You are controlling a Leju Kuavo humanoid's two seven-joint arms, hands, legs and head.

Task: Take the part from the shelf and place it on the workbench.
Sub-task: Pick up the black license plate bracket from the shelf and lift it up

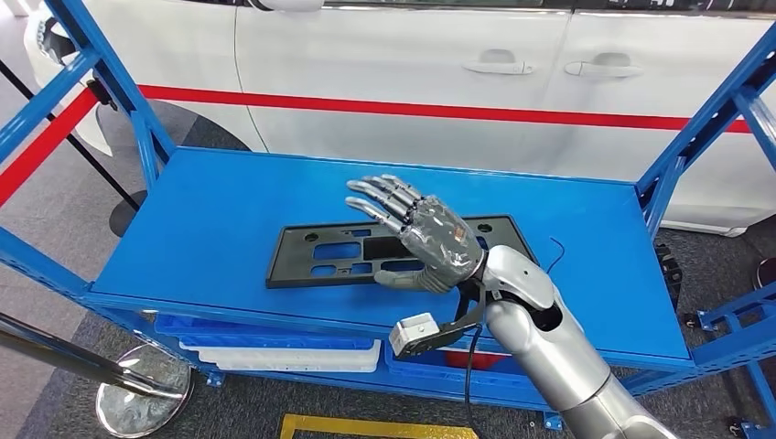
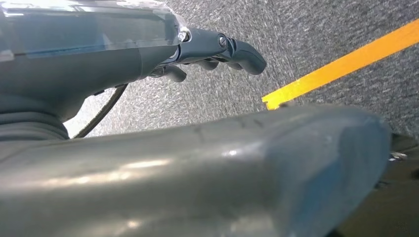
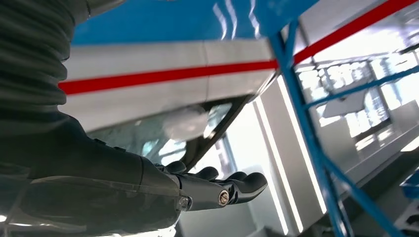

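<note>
Right hand, fingers spread and holding nothing, hovers above the flat part; a shallow grasp may slip.

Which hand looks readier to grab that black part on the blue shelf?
The right hand: it hovers open directly over the black part. The left hand hangs down by the grey floor.

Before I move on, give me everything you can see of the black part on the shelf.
The black part is a flat, long rectangular panel, apparently matte plastic, with several rectangular cutouts and small round holes showing the blue shelf through them. It lies flat near the middle of the top shelf, long side roughly across the view, slightly skewed. The right hand is over its right half with fingers spread, hiding that portion; whether the hand touches it cannot be told.
</note>
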